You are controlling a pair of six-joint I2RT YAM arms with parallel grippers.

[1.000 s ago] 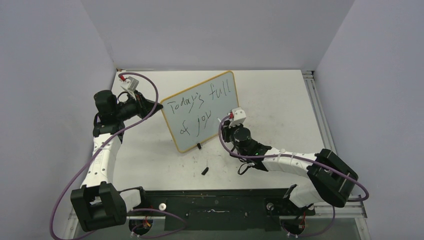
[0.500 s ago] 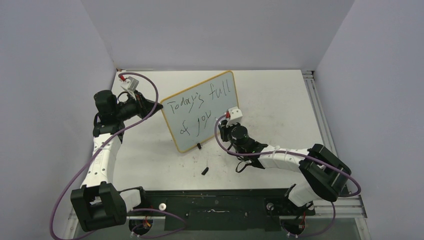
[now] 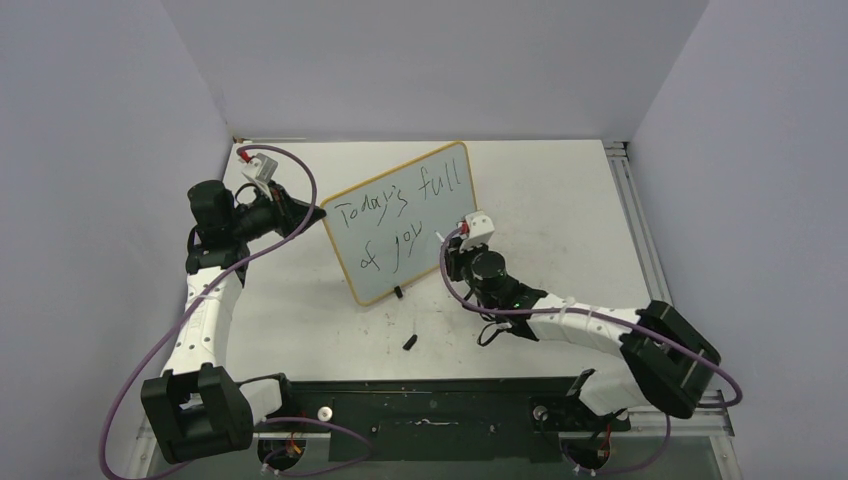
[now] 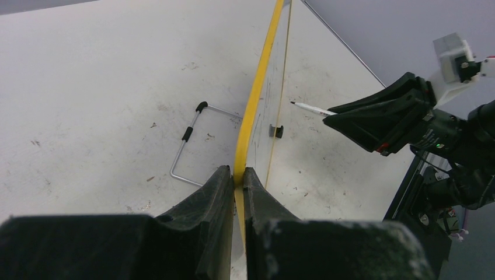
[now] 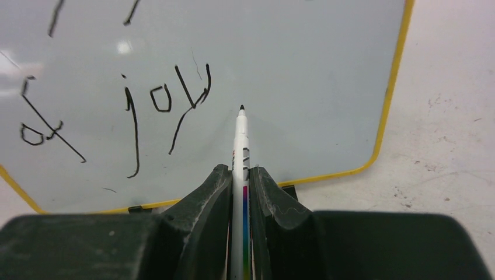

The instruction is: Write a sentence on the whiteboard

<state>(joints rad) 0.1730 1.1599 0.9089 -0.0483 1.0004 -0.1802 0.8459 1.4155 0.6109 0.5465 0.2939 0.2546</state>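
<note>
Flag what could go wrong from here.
1. The marker tip sits just off the whiteboard, right beside "joy". A small drift of the right gripper could add a stray stroke or smear the ink.
2. The left gripper pinches only the whiteboard's yellow edge, so a push from the marker might twist it.

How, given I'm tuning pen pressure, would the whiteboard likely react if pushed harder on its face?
Left free, the whiteboard would probably resist tipping backward: a wire stand props it from behind. Seen edge-on it is thin, so likely light and slightly flexible. The left gripper, shut on its yellow edge, should hold it steady.
</note>
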